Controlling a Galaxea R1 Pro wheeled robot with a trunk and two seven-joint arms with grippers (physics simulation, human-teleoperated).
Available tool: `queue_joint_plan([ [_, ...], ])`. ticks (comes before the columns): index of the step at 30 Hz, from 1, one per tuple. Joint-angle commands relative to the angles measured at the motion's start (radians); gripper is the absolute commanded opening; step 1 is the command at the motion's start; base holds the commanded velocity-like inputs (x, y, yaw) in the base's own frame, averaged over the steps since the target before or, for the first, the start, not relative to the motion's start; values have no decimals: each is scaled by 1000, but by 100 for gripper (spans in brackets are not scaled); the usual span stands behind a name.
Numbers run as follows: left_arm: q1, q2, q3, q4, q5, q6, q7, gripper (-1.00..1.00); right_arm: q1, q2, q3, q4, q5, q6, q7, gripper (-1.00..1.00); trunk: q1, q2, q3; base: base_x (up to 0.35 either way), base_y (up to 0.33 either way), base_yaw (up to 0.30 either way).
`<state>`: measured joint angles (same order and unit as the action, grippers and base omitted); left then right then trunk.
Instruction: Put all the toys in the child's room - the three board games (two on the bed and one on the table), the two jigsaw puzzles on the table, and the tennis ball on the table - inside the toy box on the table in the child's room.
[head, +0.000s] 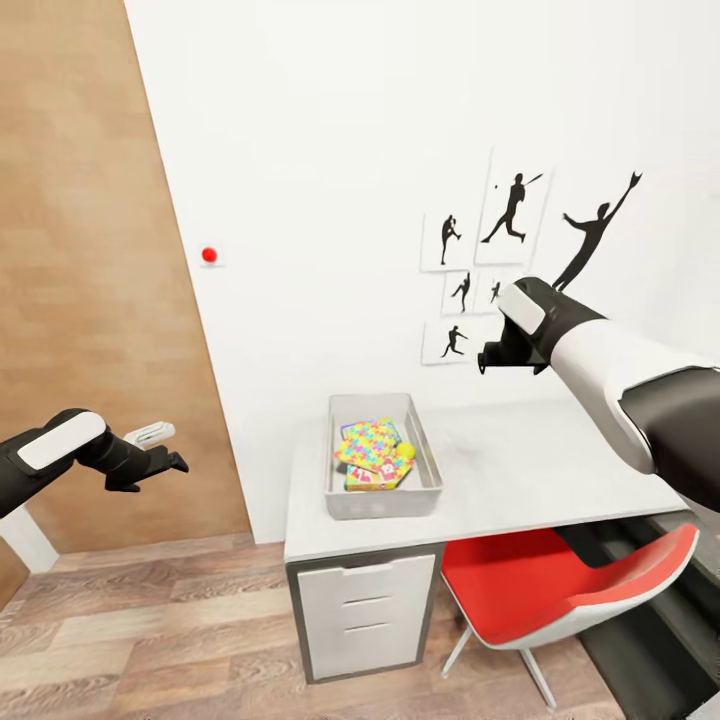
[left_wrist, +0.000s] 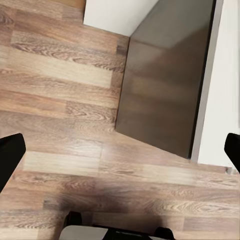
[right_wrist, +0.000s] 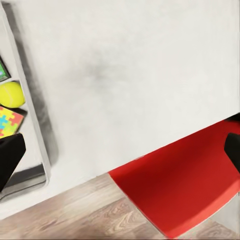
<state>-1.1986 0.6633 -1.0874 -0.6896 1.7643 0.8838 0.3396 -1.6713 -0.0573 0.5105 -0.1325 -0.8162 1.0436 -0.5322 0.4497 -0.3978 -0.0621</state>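
Toy box (head: 383, 497) on the white table (head: 520, 470), its long axis running toward the wall; inside lie jigsaw puzzles (head: 368, 443), tilted, a tennis ball (head: 405, 451) beside them, and what may be a board game (head: 375, 478) underneath; left gripper (head: 172, 462) over wood floor (left_wrist: 60, 120), fingers wide; right gripper (head: 487, 357) above the table, fingers wide, holding nothing

Both arms are glossy black with white panels, ending in black fingers (left_wrist: 10, 155).

Left claw (left_wrist: 120, 150) spread wide over wood-plank floor (left_wrist: 55, 90), grey desk side (left_wrist: 160, 85) beyond.
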Motion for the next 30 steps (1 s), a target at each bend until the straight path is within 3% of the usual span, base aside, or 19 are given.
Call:
queue_joint_plan([
  [1,-2,1,-6,-2,10,-2,8,100,-1,-1,5,1,-11,4,-7,100,0,-2,-1,-196,1,-77],
  [14,-2,3,-5,-2,11,-2,7,100,-1,-5,4,50,-12,4,109,100,0,-2,20,-34,0,-77],
  [20,-2,4,-6,-1,11,-2,8,100,0,-46,7,62,-7,4,212,100,0,-2,30,-1,0,-77],
  [24,-3,4,-7,-1,11,-3,9,100,47,-63,8,61,-2,4,313,100,0,-2,36,0,0,-77],
  [30,-2,4,-7,-1,11,-2,10,100,143,-91,10,48,5,4,394,100,0,-2,46,0,0,-77],
])
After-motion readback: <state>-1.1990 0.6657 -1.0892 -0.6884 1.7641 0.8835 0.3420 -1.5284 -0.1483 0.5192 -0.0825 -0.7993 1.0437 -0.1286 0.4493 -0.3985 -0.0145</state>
